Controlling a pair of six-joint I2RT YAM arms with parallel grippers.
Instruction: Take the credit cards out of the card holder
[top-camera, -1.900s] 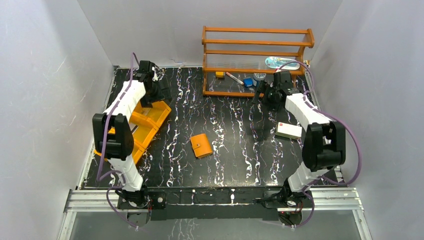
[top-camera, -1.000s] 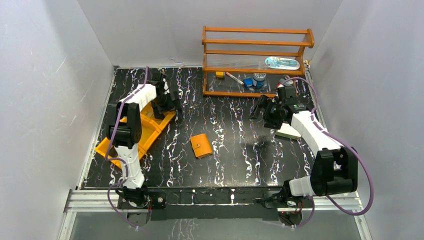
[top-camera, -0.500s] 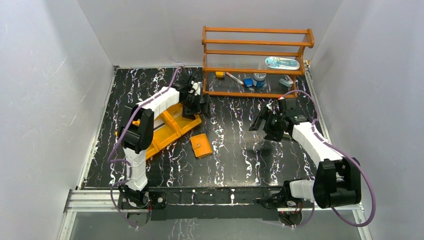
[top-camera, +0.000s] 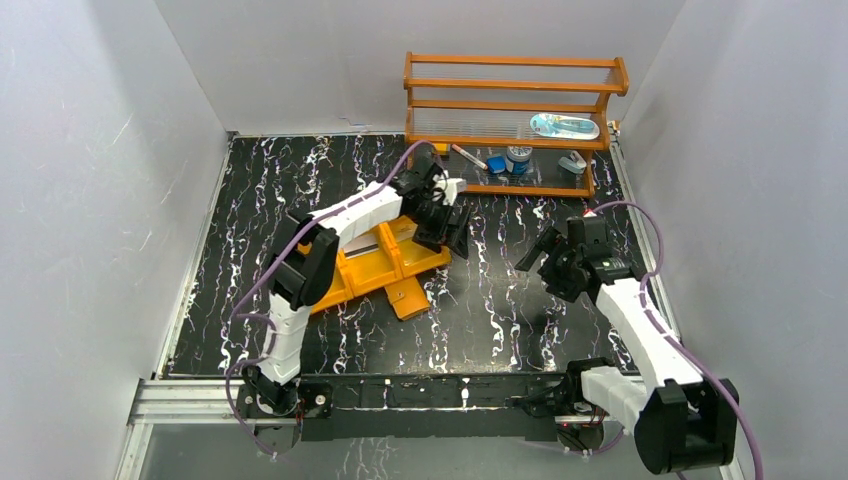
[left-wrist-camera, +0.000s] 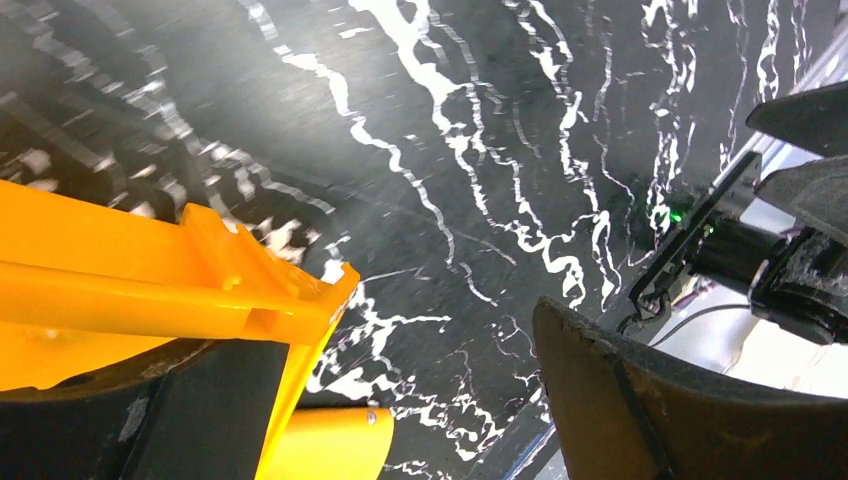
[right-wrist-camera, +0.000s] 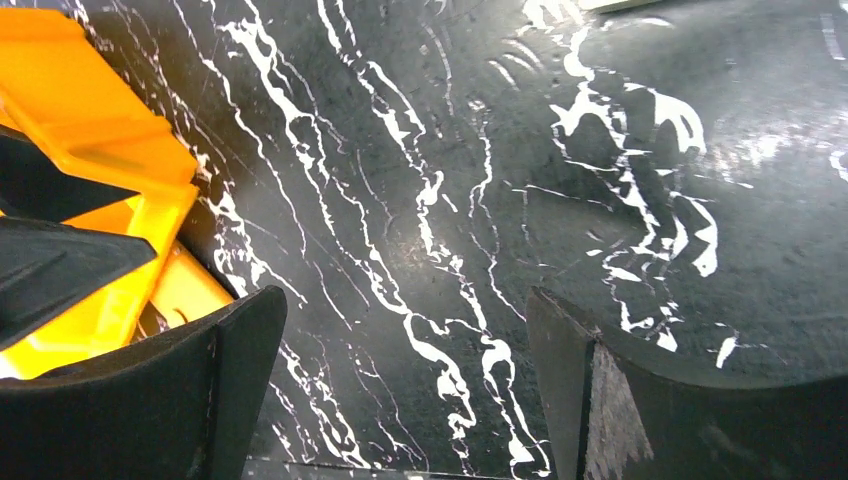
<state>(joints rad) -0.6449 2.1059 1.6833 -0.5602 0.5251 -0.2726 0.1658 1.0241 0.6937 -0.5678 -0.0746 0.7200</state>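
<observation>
The card holder (top-camera: 410, 300) is a small orange-tan wallet lying closed at the table's middle, its far end tucked under the orange tray (top-camera: 375, 265). Its rounded corner shows in the left wrist view (left-wrist-camera: 330, 445) and a strip of it in the right wrist view (right-wrist-camera: 185, 290). No credit cards are in view. My left gripper (top-camera: 452, 225) is open at the tray's right end, with the tray's corner (left-wrist-camera: 300, 290) against its left finger. My right gripper (top-camera: 548, 255) is open and empty (right-wrist-camera: 400, 300) above bare table, right of the wallet.
The orange three-compartment tray lies tilted across the middle, under my left arm. A wooden shelf (top-camera: 510, 110) with small items stands at the back. A bit of a white box (top-camera: 590, 213) shows behind my right wrist. White walls close in on both sides.
My left arm swept from the far left to the middle, dragging the orange tray along until it overlaps the wallet. My right gripper moved nearer and down from the shelf.
</observation>
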